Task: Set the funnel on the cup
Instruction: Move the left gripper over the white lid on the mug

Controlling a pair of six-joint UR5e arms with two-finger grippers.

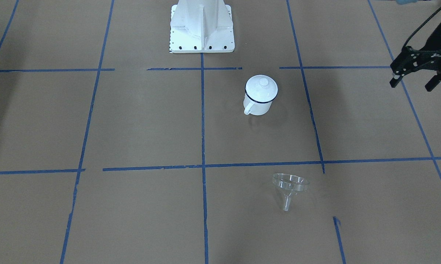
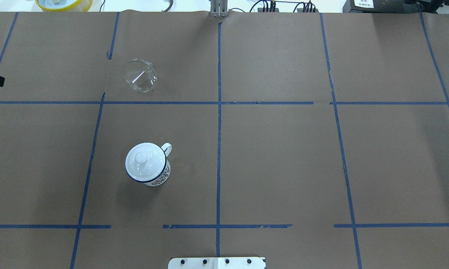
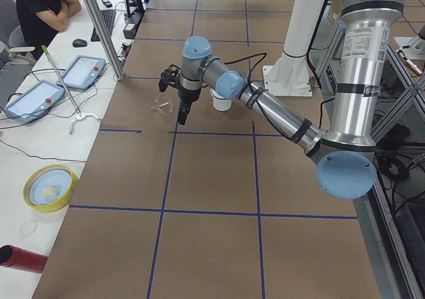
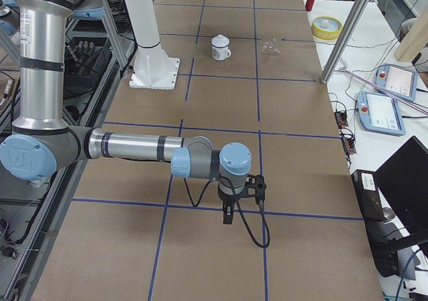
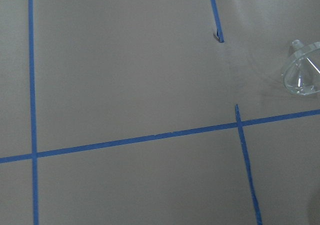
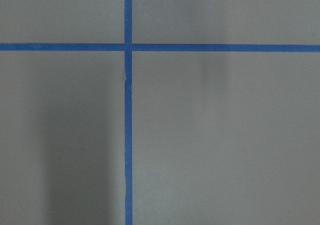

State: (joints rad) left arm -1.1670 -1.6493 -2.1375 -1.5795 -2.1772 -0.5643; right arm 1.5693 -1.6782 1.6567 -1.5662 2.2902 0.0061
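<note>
Funnel on its side, cup lidded, both arms well away.

Lower centre-right of the front view: the funnel (image 1: 289, 185) lies tipped on the table (image 1: 132, 124), wide mouth tilted up, spout toward the bottom edge; it is empty. I judge it light, rigid, slick clear plastic, likely to roll or skate if nudged, so it is best pinched across the cone's rim, not by the thin spout. Above it at mid-frame, well apart, the cup (image 1: 257, 103) stands upright, handle to the lower left. A white knobbed lid (image 1: 261, 87) sits on its rim, so the contents are hidden. The lid probably blocks seating the funnel. Upper right edge: left gripper (image 1: 412, 84), fingers spread, holding nothing. The right gripper (image 4: 229, 215) shows only in the right side view, spread open and holding nothing.
</note>
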